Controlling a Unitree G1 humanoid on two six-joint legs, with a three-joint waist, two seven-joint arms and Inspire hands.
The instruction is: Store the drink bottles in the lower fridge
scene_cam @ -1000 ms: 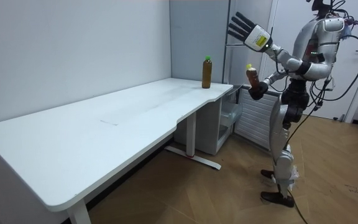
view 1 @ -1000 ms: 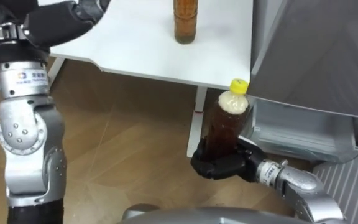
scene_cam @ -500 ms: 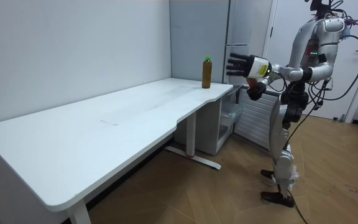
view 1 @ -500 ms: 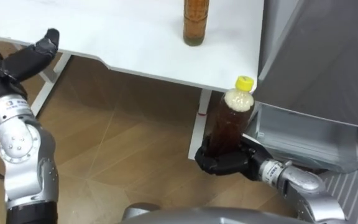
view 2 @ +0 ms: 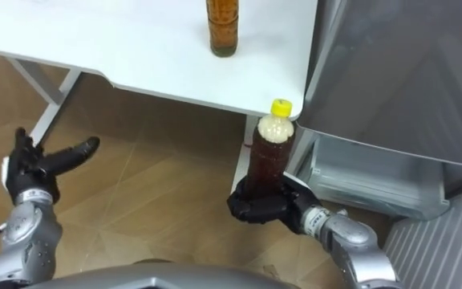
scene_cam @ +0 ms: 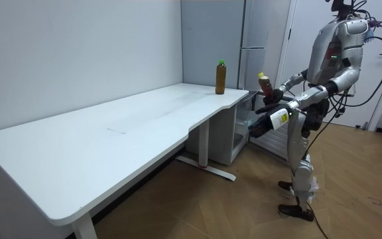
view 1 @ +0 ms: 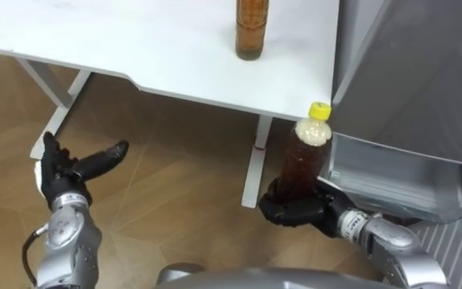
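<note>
My right hand (view 1: 291, 210) grips the yellow-capped bottle (view 1: 301, 160) low and upright beside the fridge (view 1: 407, 72) — left hand (view 1: 66, 172) spread, empty, probably kept free for it.

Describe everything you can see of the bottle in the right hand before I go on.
The bottle looks like clear plastic. It is full of dark brown drink, with pale froth at the neck under a closed yellow cap. It is almost upright, leaning slightly. The right hand grips its lower part, with dark fingers curled round the base. It is held above the floor just off the corner of the white table, beside the grey fridge. Nothing else appears to touch it.
</note>
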